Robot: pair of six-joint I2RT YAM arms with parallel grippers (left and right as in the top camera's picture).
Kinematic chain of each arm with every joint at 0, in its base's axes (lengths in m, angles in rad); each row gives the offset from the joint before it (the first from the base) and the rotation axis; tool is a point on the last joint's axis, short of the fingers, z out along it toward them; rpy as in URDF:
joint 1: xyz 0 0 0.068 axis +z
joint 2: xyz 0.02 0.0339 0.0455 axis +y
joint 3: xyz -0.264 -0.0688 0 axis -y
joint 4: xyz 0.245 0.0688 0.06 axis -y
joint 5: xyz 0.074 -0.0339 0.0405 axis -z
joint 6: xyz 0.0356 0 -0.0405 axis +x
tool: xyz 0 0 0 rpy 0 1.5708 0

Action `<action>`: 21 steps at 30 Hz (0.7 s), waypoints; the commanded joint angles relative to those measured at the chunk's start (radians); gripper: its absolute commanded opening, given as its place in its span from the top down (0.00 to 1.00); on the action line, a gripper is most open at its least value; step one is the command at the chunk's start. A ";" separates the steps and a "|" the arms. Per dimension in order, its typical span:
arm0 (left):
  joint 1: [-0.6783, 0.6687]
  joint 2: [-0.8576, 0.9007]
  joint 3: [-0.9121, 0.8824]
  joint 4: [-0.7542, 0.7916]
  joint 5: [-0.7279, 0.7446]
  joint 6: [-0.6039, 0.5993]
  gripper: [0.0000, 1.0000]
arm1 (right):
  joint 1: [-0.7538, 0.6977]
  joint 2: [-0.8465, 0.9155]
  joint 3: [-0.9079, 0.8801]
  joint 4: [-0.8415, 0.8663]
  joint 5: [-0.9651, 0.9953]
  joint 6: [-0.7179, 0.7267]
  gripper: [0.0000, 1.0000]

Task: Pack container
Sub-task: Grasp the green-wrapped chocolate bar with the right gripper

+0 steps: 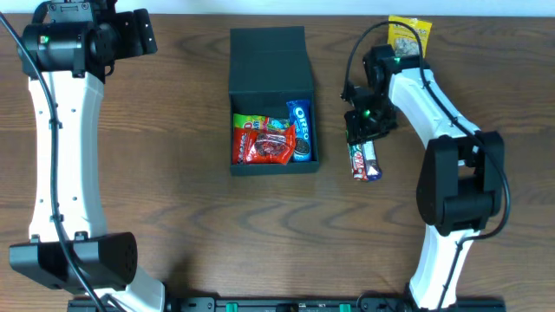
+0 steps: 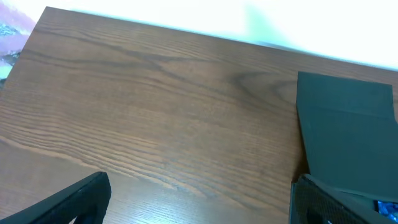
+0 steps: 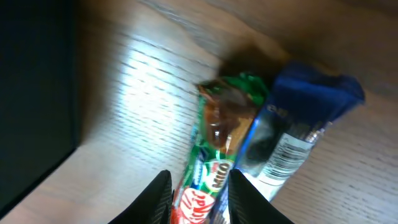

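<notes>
Overhead, the dark charcoal shallow cardboard container (image 1: 269, 61) sits open mid brown wooden desk (image 1: 173, 173), holding colourful snack packets (image 1: 264, 143). It is probably light, stiff but crushable, and best held by a side wall. Beside it, the right gripper (image 3: 199, 180) fingers straddle a green-red snack bar (image 3: 217, 124); I cannot tell if they are clamped. The left gripper (image 2: 200, 183) fingers are spread, empty.

Robot lab workstation, wood-grain table (image 1: 182, 199), white left arm (image 1: 54, 156) and right arm (image 1: 429, 91) mounted along one edge, plain pale wall (image 2: 280, 25)

Overhead we look straight down on the whole table (image 1: 173, 173); our left wrist view slants low across it, sharing the container (image 2: 345, 130) with overhead; our right wrist view hangs close above the packets (image 3: 217, 124).
</notes>
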 commanded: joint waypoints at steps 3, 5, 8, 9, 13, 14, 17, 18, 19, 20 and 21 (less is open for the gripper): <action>0.002 -0.019 0.030 0.001 0.002 0.014 0.05 | 0.027 -0.003 -0.043 0.022 0.036 0.057 0.69; 0.002 -0.019 0.030 0.002 0.002 0.014 0.05 | 0.035 -0.003 -0.054 0.031 0.037 0.058 0.68; 0.002 -0.019 0.030 0.001 0.002 0.014 0.05 | 0.043 -0.003 -0.078 0.056 0.037 0.061 0.65; 0.002 -0.019 0.030 0.001 0.001 0.014 0.05 | 0.043 -0.003 -0.091 0.068 0.037 0.064 0.64; 0.002 -0.019 0.030 0.002 0.002 0.014 0.05 | 0.045 -0.003 -0.112 0.085 0.041 0.071 0.63; 0.002 -0.019 0.030 0.002 0.001 0.014 0.05 | 0.045 -0.003 -0.112 0.090 0.041 0.071 0.63; 0.002 -0.019 0.030 0.005 0.001 0.014 0.05 | 0.052 -0.003 -0.117 0.121 0.042 0.071 0.68; 0.002 -0.019 0.030 0.004 0.001 0.014 0.05 | 0.054 -0.003 -0.117 0.127 0.045 0.071 0.70; 0.002 -0.019 0.030 0.004 0.001 0.014 0.05 | 0.056 -0.003 -0.117 0.132 0.052 0.071 0.71; 0.002 -0.019 0.030 0.004 0.001 0.014 0.05 | 0.059 -0.003 -0.117 0.139 0.060 0.071 0.74; 0.002 -0.019 0.030 0.005 0.001 0.014 0.05 | 0.063 -0.003 -0.117 0.146 0.067 0.071 0.75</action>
